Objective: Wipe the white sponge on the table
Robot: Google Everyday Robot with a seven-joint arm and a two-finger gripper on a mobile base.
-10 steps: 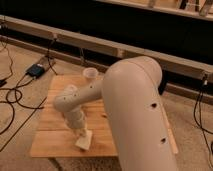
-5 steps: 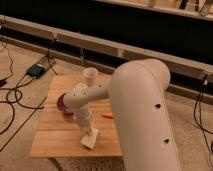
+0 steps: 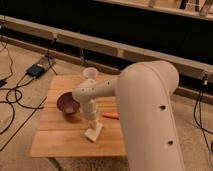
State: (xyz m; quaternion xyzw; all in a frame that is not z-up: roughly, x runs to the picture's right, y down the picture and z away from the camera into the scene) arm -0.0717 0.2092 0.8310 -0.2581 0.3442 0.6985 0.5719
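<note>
— One thing has moved in the last second: the white sponge (image 3: 93,133). It was nearer the left front of the table (image 3: 55,140), and now it sits further right, towards the middle of the boards.

— And the gripper (image 3: 92,124)?

— It is straight above the sponge and has travelled with it. The fingers seem to be pinching the sponge's top edge. The sponge hangs tilted below them with its lower end on the wood.

— So it is rubbing, not just carrying?

— I judge so. The sponge touches the planks and has slid sideways across them, which looks like a wiping stroke under way.

— What else is close by?

— An orange carrot (image 3: 111,115) lies just to the right of the fingers, level with them and close. A purple bowl (image 3: 67,103) stands to their left and a little behind, and a white cup (image 3: 90,74) is well behind them at the far edge.

— Does any of that matter?

— The carrot does. If the stroke carries on rightwards, the sponge will likely nudge it. Turning back to the left, across the bare boards in front of the bowl, seems the safer course.
</note>
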